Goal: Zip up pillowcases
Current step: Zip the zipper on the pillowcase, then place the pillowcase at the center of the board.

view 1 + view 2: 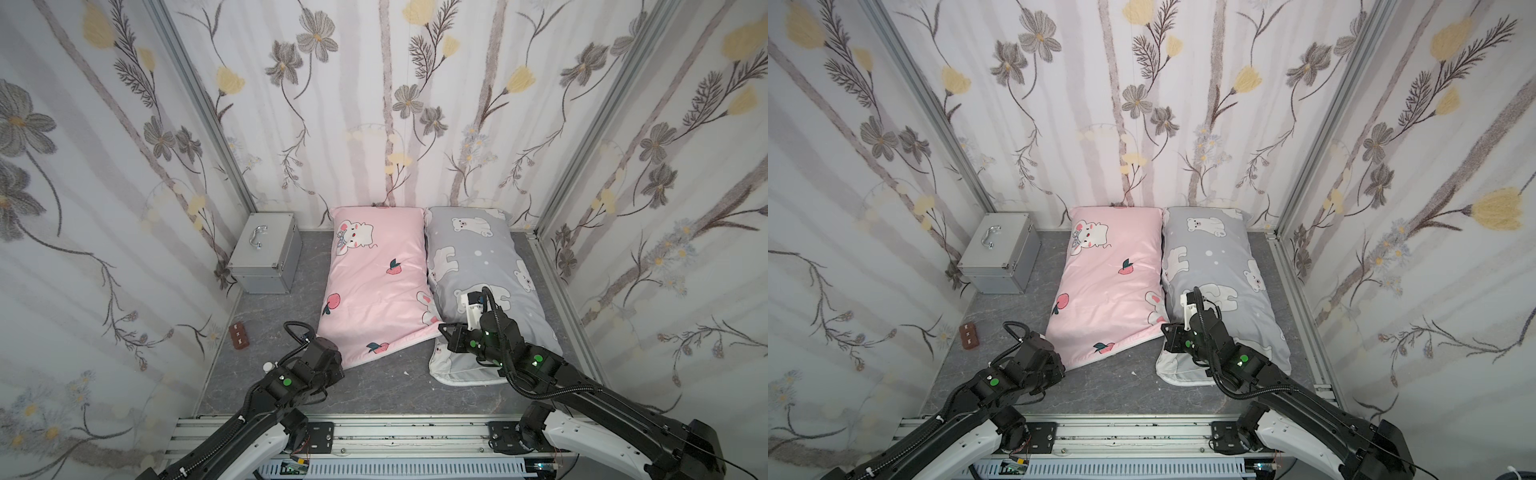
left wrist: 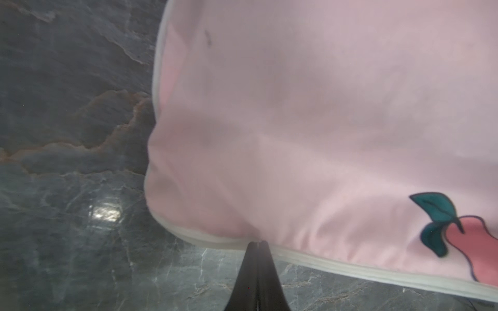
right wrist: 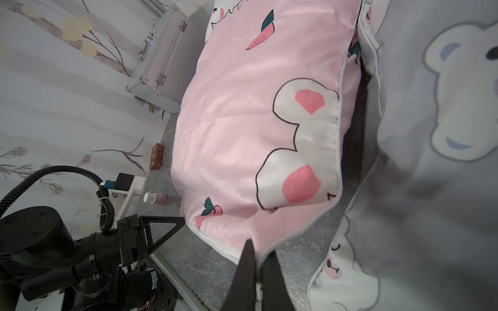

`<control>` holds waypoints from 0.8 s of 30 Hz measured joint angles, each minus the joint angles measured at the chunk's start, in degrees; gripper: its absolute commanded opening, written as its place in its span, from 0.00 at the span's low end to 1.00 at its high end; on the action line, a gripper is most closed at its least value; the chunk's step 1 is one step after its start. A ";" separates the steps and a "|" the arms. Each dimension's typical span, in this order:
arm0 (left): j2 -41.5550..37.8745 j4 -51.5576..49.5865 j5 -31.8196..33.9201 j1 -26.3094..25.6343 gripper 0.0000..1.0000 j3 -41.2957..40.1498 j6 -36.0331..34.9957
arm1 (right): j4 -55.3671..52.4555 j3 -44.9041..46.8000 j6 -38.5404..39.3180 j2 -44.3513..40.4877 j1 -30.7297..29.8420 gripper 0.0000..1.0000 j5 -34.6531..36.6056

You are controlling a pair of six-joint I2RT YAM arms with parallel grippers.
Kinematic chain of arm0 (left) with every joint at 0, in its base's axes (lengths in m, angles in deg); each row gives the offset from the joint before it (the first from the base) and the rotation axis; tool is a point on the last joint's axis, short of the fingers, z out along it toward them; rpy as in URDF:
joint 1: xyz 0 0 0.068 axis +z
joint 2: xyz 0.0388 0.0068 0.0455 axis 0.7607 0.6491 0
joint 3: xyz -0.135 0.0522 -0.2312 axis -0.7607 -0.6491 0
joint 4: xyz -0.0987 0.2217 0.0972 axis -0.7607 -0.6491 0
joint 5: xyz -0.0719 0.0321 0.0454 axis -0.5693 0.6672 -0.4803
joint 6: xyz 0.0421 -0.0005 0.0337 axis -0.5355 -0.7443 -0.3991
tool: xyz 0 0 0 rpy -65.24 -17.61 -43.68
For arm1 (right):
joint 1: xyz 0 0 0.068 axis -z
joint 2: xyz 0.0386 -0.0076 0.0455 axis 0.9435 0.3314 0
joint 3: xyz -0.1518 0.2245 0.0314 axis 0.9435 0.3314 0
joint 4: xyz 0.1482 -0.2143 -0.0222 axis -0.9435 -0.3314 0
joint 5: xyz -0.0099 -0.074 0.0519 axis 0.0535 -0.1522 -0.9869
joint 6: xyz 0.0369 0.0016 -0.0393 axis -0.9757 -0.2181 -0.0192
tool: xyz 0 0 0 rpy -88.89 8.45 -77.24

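1. Pink pillowcase, near hem: the left tool is pinched shut on one corner and the right tool on the other.
2. Beyond the tools it lies on the desk, with the grey pillowcase just beside the right tool.
3. This looks like straightening the pillow. I can't see a zip slider; next, draw the hem straight.

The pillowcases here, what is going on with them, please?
Both arms are working on the pink pillowcase. The right gripper is shut on its near corner, the one beside the grey pillowcase. The left gripper is shut with its tips at the white near edge, towards the other corner. Whether it pinches anything there is unclear. No gripper holds the grey pillowcase.
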State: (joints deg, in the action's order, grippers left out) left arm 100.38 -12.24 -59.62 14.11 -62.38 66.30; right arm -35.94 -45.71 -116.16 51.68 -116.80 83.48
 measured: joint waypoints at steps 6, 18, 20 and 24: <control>4.22 -2.03 4.09 0.11 0.00 1.44 -1.29 | -4.42 -0.13 1.27 -5.14 6.29 0.04 -0.48; 16.81 -1.14 8.24 -8.50 0.58 22.91 -6.64 | -18.23 -10.25 7.15 -2.84 23.37 1.00 4.07; 24.76 3.13 8.20 -11.93 0.59 25.24 -7.54 | -20.24 -10.03 8.66 -3.43 31.34 1.00 5.60; 38.36 10.82 6.75 -14.49 0.63 26.45 -9.05 | -20.63 -7.30 11.72 -2.23 42.97 1.00 6.95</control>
State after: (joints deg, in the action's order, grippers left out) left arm 138.73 -1.43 -52.87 -0.38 -35.93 57.25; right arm -56.57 -53.01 -104.45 49.45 -73.83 90.43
